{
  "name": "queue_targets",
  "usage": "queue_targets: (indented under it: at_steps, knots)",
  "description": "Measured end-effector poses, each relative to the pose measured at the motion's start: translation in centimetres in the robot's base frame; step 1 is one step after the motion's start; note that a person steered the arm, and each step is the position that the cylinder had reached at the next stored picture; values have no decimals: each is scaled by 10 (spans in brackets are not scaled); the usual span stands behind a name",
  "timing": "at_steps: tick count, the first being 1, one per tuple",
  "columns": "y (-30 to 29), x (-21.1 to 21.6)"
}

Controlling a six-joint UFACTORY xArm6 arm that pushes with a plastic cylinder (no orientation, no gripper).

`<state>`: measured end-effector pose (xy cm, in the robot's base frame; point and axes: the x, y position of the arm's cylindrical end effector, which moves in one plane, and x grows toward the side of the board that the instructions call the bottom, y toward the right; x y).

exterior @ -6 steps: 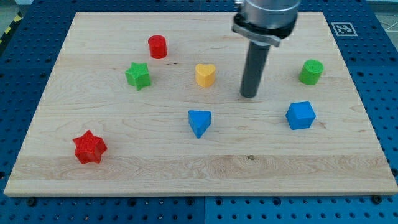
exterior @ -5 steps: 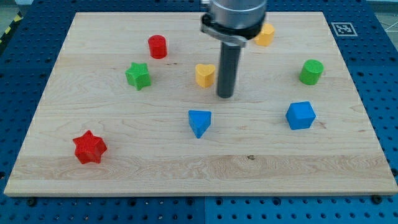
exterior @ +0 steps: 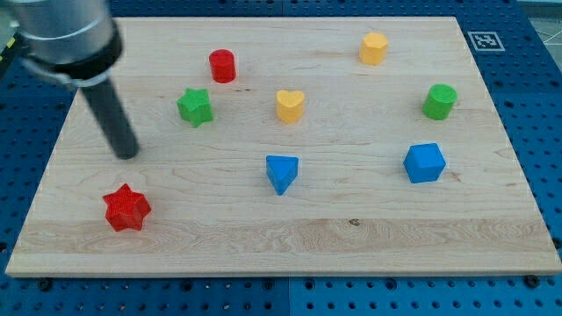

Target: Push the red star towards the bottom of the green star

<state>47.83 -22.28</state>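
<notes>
This looks like the approach step: my tip [exterior: 127,155] rests on bare wood, touching nothing. There is no pincer, just a plain rod holding nothing. The ridged red plastic star [exterior: 126,208] lies just below my tip; the green plastic star [exterior: 195,106] sits up and rightward. Next I'd need to get below-left of the red one and push up-right.

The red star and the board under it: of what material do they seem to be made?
The red star looks like matte plastic, perhaps 3D-printed: uniform colour, faint ridged sides. The board looks like pale unvarnished wood: visible grain lines and a small knot.
</notes>
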Motion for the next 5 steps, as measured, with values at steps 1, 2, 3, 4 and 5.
queue_targets:
  at_steps: [1,2,3,4,5]
  knots:
    - [-11,52]
    - [16,98]
    - [62,110]
    - [79,77]
    - [74,19]
